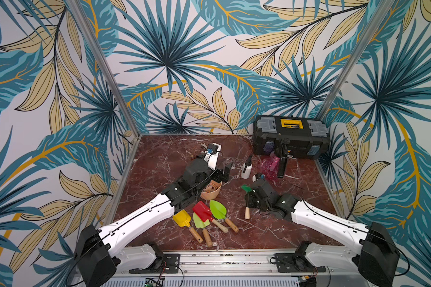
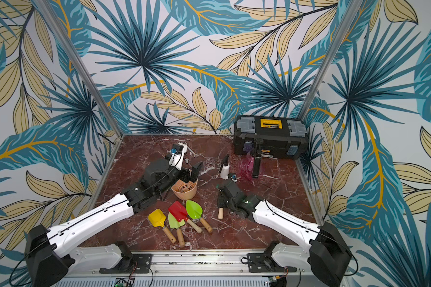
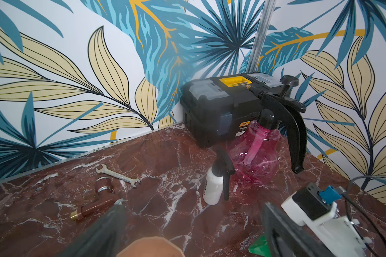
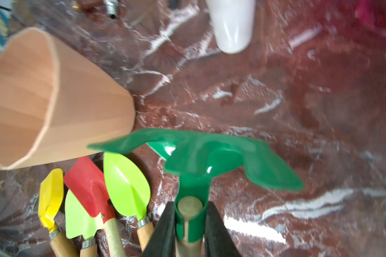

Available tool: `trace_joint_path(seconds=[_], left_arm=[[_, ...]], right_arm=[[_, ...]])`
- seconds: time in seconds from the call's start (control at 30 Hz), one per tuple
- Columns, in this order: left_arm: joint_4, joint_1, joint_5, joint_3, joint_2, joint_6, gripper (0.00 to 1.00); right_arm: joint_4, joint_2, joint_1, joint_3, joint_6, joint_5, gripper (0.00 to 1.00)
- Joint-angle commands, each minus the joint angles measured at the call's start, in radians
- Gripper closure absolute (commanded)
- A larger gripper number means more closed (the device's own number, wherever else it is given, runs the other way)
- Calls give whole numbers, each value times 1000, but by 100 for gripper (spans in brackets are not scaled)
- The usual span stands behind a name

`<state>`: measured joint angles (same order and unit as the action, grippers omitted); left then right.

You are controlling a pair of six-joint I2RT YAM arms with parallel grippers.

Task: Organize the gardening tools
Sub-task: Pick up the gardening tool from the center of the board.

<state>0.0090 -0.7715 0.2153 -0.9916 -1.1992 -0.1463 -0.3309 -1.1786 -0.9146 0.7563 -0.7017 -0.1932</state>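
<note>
Top views both show a peach pot (image 1: 210, 192) on the red marble desk (image 1: 157, 161). The left gripper (image 1: 225, 172) hangs over the pot's far rim, jaws spread wide and empty. Right of the pot, the right gripper (image 1: 248, 200) is clamped on the dark-green rake (image 1: 246, 188). On the pot's near side a yellow shovel (image 1: 182, 218), lime-green spade (image 1: 200, 221), red shovel (image 1: 202, 211) and lime-green trowel (image 1: 218, 210) lie fanned together, the red one overlapping the spade. Beyond the pot to its right stand the white spray bottle (image 1: 246, 171) and pink spray bottle (image 1: 269, 169), with the toolbox (image 1: 291, 139) behind them.

Left wrist view: the pot's rim shows between the wide fingers (image 3: 103, 231). Both bottles stand upright, just beside each other, and a wrench (image 3: 118, 175) lies flat, well apart from them.

Right wrist view: narrow jaws pinch the rake's neck just under its head. The pot is beside that head, and the four tools lie below the pot.
</note>
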Motion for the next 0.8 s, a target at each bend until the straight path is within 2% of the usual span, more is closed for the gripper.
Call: trace_joint_path(seconds=[0.0, 0.17, 0.4, 0.5, 0.63, 0.77], left_arm=[[-31, 9, 20, 11, 45, 6, 0], [-70, 24, 1, 6, 105, 27, 0], [-214, 47, -210, -70, 170, 50, 0], [-256, 47, -257, -97, 190, 46, 0], [-281, 48, -221, -100, 231, 42, 0], [-284, 48, -148, -76, 284, 44, 0]], right_arm=[[140, 50, -4, -15, 269, 8, 84], [315, 98, -4, -55, 439, 31, 84], [515, 121, -4, -97, 617, 222, 83], [631, 118, -4, -116, 658, 279, 83], [791, 78, -3, -134, 681, 336, 83], [899, -22, -2, -97, 677, 379, 83]])
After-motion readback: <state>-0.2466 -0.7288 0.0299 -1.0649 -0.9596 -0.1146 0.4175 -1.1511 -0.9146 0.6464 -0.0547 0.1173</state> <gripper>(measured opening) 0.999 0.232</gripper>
